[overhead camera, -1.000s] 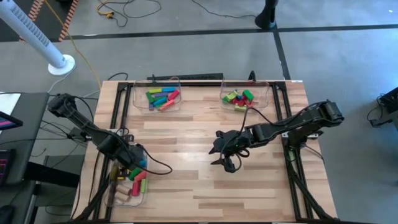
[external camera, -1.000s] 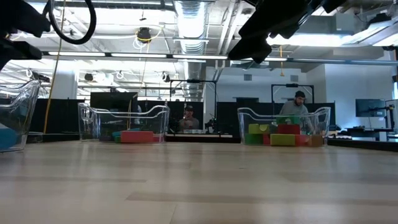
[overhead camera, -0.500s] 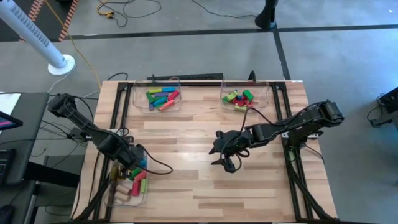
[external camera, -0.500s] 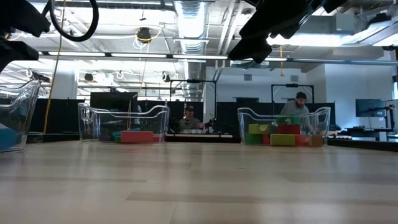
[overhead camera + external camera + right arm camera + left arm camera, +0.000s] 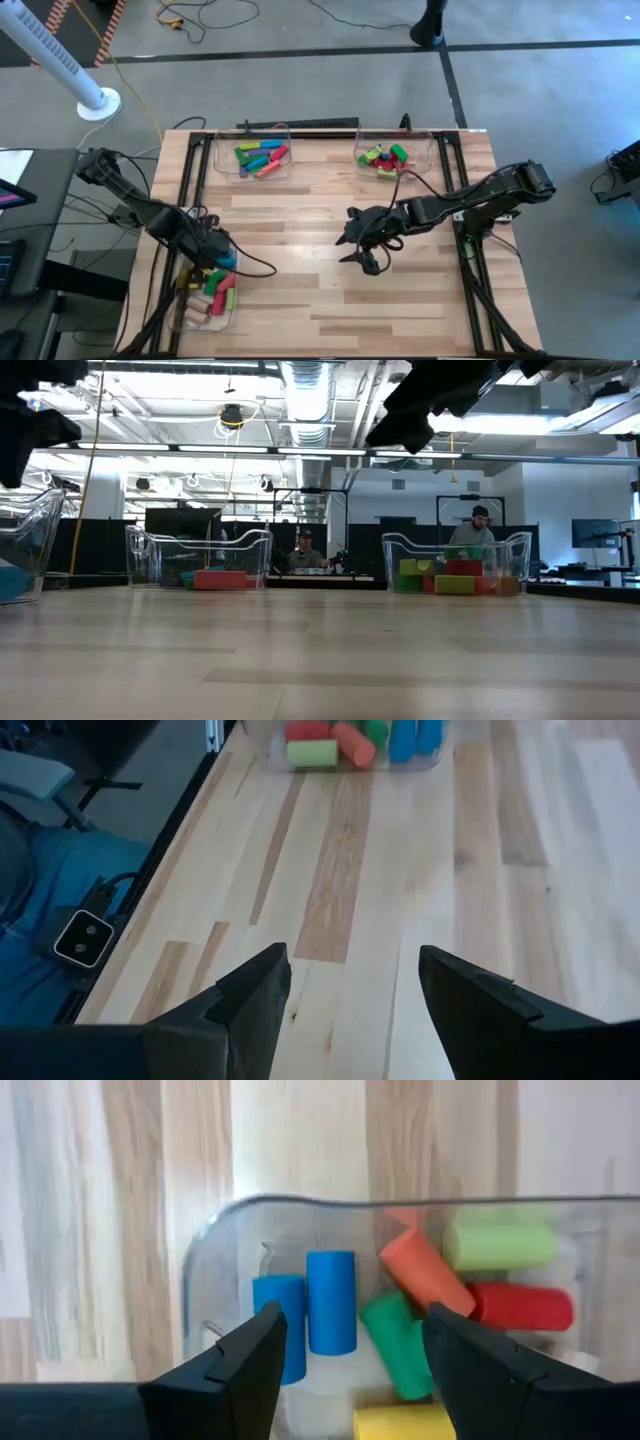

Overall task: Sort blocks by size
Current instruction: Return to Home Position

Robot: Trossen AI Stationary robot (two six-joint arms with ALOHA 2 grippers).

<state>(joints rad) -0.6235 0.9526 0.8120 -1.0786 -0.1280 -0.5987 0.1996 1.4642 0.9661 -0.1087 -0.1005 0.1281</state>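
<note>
The blocks lie in three clear bins. The near-left bin (image 5: pixel 215 1240) holds blue cylinders (image 5: pixel 331 1300), an orange block (image 5: pixel 425 1270), a green one (image 5: pixel 395 1345), a light green one (image 5: pixel 498 1245), a red one (image 5: pixel 520 1305) and a yellow one (image 5: pixel 400 1423). My left gripper (image 5: pixel 352 1315) (image 5: pixel 222 262) hangs open above this bin, pointing down, with nothing between its fingers. My right gripper (image 5: pixel 365 258) (image 5: pixel 350 955) hovers open over the middle of the table and holds nothing. More blocks lie in the far-left bin (image 5: pixel 262 157) and the far-right bin (image 5: pixel 385 157).
Bare wooden table (image 5: pixel 300 230) stretches between the three bins. Black rails (image 5: pixel 190 170) run along the table's left and right sides. In the low view, people sit at desks (image 5: pixel 480 530) in the room behind the far bins.
My left gripper has drawn up a little and tipped over the near-left bin. In the low view its dark shape has shifted and its cable loop has left the picture. My right arm has kept still.
</note>
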